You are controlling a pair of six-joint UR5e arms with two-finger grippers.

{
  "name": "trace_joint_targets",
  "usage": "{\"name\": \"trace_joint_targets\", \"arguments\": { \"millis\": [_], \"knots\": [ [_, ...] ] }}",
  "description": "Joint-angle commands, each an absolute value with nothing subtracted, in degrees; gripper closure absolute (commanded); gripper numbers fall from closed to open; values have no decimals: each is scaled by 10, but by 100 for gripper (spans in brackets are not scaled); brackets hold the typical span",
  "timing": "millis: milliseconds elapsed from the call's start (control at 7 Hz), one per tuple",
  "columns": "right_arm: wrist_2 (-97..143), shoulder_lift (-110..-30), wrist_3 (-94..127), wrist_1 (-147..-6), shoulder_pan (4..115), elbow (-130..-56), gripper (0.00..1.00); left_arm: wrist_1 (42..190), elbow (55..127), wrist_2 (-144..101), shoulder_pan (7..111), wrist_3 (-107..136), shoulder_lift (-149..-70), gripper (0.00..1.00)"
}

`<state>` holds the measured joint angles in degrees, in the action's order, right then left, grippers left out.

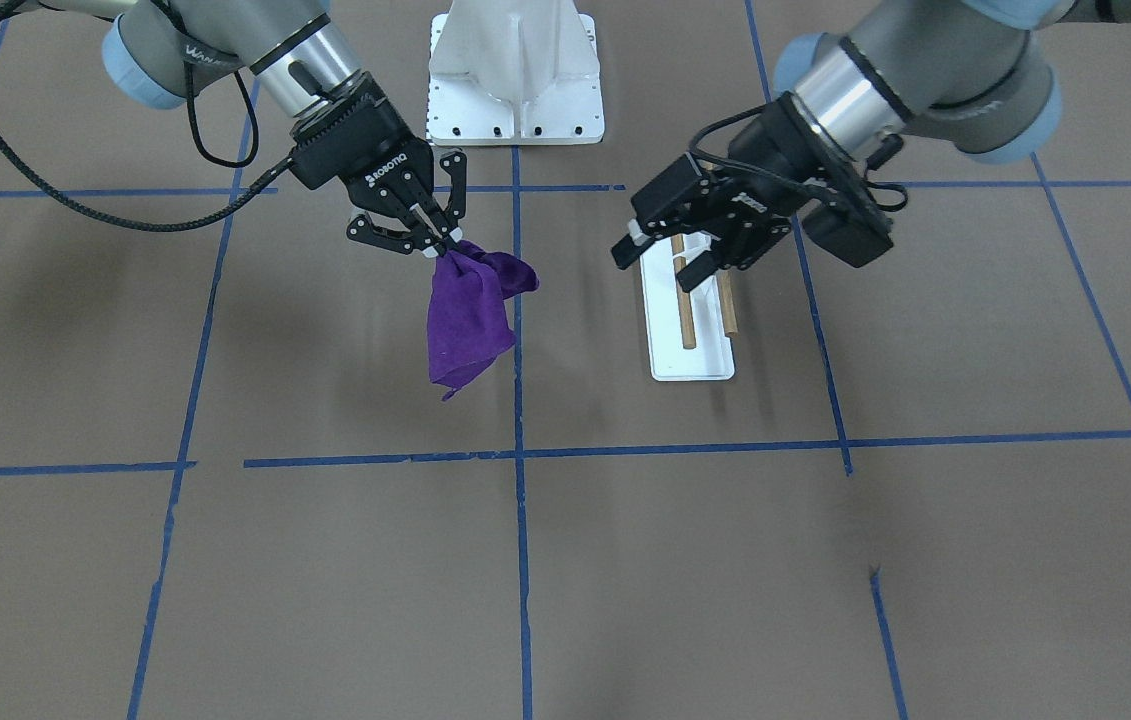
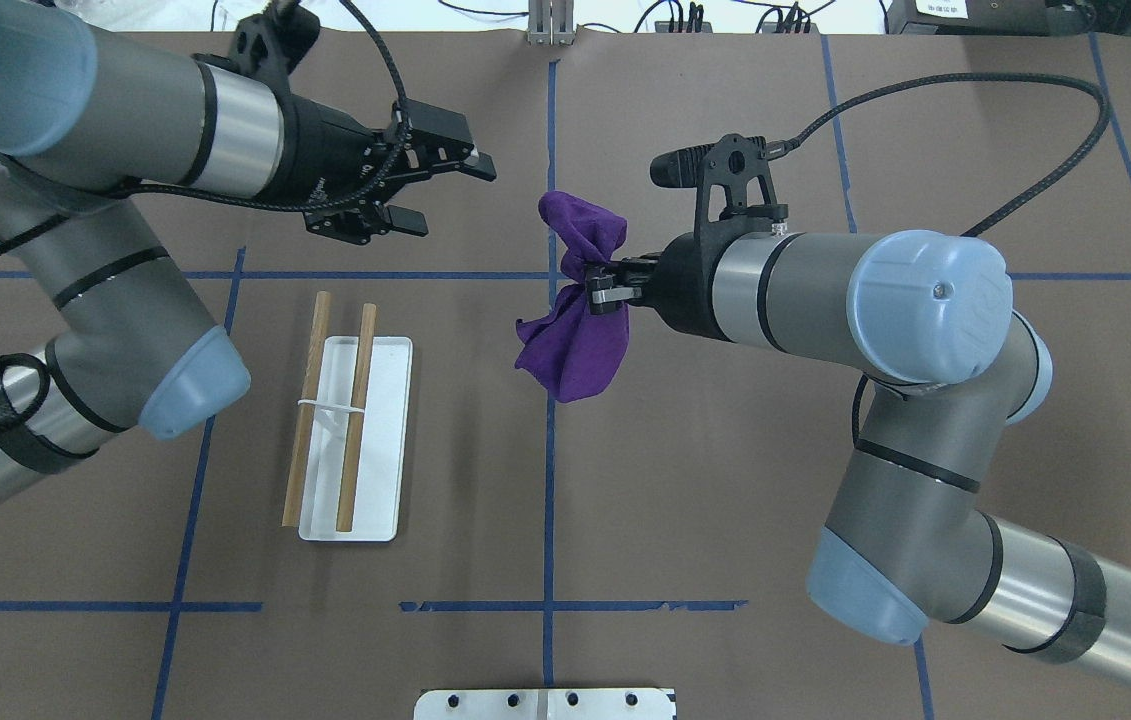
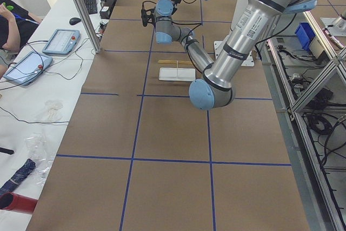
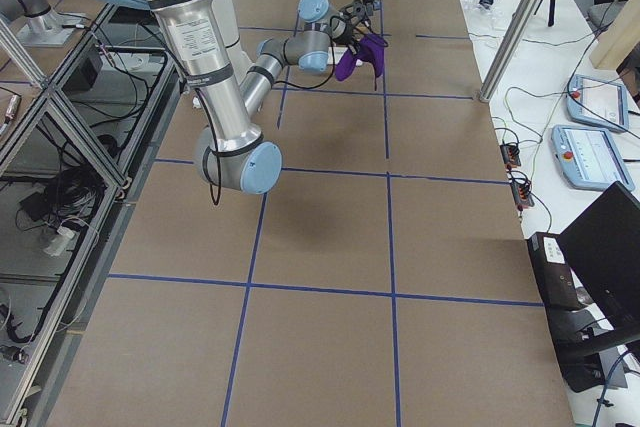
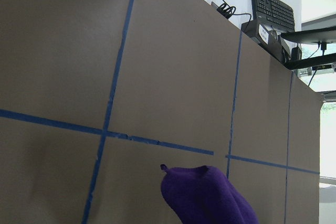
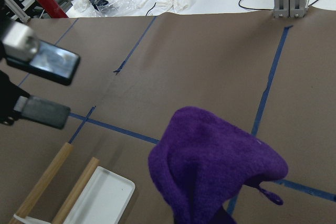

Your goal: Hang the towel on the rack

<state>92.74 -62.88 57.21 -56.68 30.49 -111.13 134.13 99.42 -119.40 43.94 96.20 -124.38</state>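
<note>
Towel (image 1: 468, 315) pinched in right gripper (image 1: 442, 243), hanging below.

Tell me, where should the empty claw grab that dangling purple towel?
The towel hangs bunched from the right gripper, so take its loose lower corner, probably coming from the rack side, where the open left gripper hovers.

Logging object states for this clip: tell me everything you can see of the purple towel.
The towel is a small purple cloth, soft and fleecy in look, bunched rather than spread. The right gripper is shut on a gathered fold near its top, so one lobe bulges past the grip and the rest hangs down, seemingly off the table. It is beside the rack and apart from it, touching neither dowel. Nothing else touches it.
</note>
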Motion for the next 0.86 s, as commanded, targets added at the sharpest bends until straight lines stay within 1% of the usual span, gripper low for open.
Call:
{"name": "trace_joint_targets", "arguments": {
  "millis": [0, 143, 429, 571, 714],
  "knots": [
    [911, -628, 571, -568, 294, -1122, 100, 1342, 975, -1183, 417, 965, -1267, 0],
    [911, -628, 571, -567, 293, -1125, 100, 1342, 953, -1183, 416, 967, -1289, 1],
    [906, -633, 570, -568, 285, -1142, 100, 1341, 943, -1183, 416, 965, -1299, 2],
    [897, -630, 570, -567, 280, -1143, 100, 1342, 938, -1184, 416, 961, -1299, 10],
    [895, -630, 567, -568, 279, -1142, 100, 1343, 939, -1185, 416, 960, -1299, 13]
  ]
}}
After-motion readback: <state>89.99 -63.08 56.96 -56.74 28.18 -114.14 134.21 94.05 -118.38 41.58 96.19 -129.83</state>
